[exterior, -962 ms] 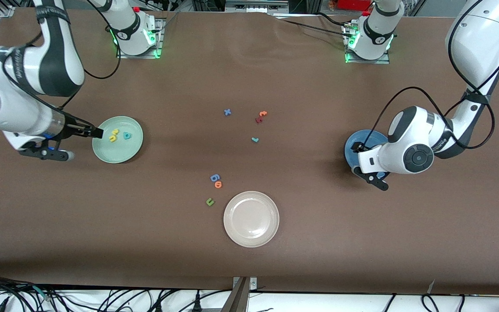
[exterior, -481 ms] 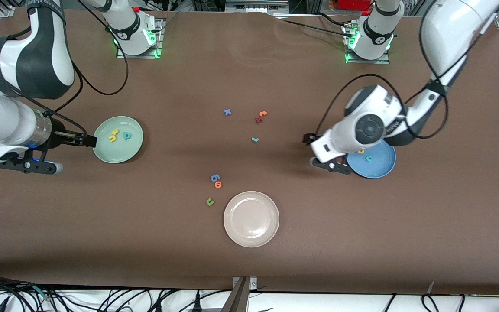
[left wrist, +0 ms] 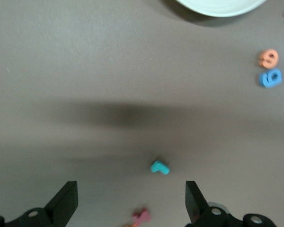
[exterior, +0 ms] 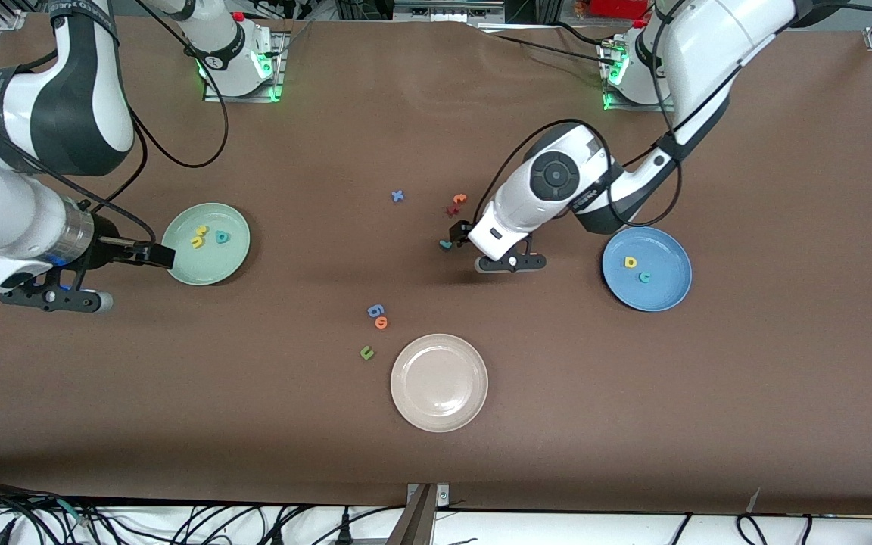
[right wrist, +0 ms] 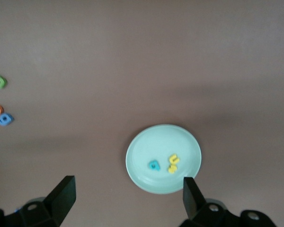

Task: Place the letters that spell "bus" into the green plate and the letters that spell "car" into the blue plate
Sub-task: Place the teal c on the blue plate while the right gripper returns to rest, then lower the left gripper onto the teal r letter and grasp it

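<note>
Risks first, from the near edge of the table outward. Judged the stray olive-green "u" (exterior: 366, 352), the orange letter (exterior: 381, 322) and the blue "b"-like letter (exterior: 375, 310) a small risk: well apart from the letter in play, but easy to mistake for task letters if picked by shape alone.

Found the left gripper (exterior: 457, 236) hanging over the teal "r" (exterior: 445, 244), jaws spread wide and holding nothing. In the left wrist view, saw the "r" (left wrist: 159, 167) lying not quite between the fingertips but a little ahead of them, toward one side. Reckoned that a straight descent could close on bare table or nudge the thin letter away. Took the piece for light foam, so likely to skid or flip under a glancing finger. Noted the dark red letter (exterior: 452, 210) and another orange letter (exterior: 459, 199) near it, a little farther from the camera: could get pinched along with the "r". Left the blue "x" (exterior: 397, 196) out of concern, well apart.

Containers next. Found the cream-white plate (exterior: 474, 382), nearest the camera, with nothing in it. Counted a yellow "a" (exterior: 630, 262) and a teal "c" (exterior: 644, 277) in the blue plate (exterior: 659, 291), so "car" lacked only the "r" lying on the table. Counted a yellow "u" (exterior: 201, 230), a yellow "s" (exterior: 196, 242) and a teal "b" (exterior: 222, 238) in the green plate (exterior: 213, 265), so judged "bus" complete. Saw the right gripper (exterior: 156, 253) just beside that plate's rim, jaws apart and empty, apparently waiting.
</note>
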